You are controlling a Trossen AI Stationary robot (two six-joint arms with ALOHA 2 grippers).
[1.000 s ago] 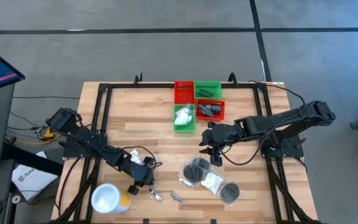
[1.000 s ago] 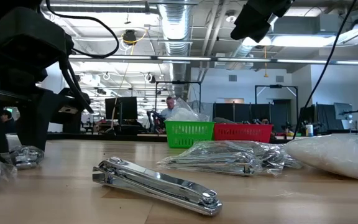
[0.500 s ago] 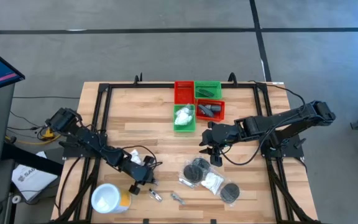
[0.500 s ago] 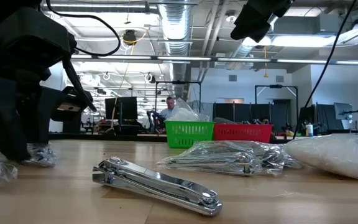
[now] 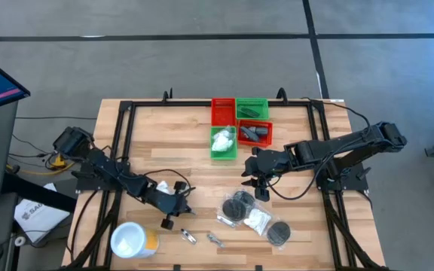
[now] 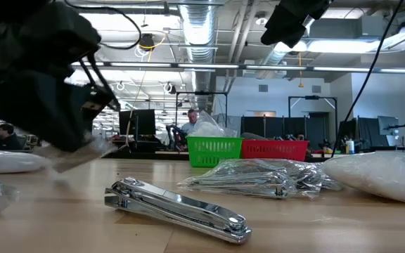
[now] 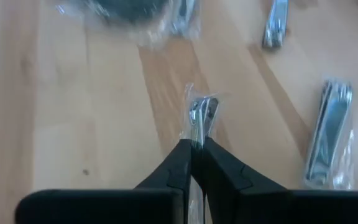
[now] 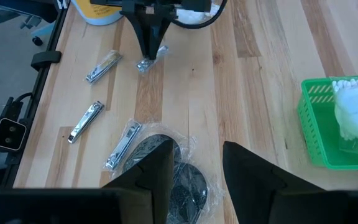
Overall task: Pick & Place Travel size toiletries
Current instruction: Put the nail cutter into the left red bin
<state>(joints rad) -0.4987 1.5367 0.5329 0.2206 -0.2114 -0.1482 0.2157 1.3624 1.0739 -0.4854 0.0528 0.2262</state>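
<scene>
The left pincer (image 7: 193,151) is shown clenched on a wrapped nail clipper (image 7: 201,116), gripped at one end of its clear wrap so that the metal body projects beyond the fingertips; in the high view the left pincer (image 5: 178,211) lies over the front left part of the tabletop (image 5: 179,135). Just beside it on the wood are two further nail clippers (image 8: 102,67), and a larger white tub with an orange side (image 5: 132,241) stands near the front left corner. The right pincer (image 8: 196,163) is held released, its fingers apart, above black discs in clear wrap (image 8: 182,180); seen from overhead, the right pincer (image 5: 261,179) is placed right of centre. Nearby lie a white wrapped packet (image 5: 258,219) and another wrapped black disc (image 5: 279,232). At the far side of the tabletop stand red and green bins (image 5: 239,124); one green bin (image 8: 337,127) is seen to contain white packets.
</scene>
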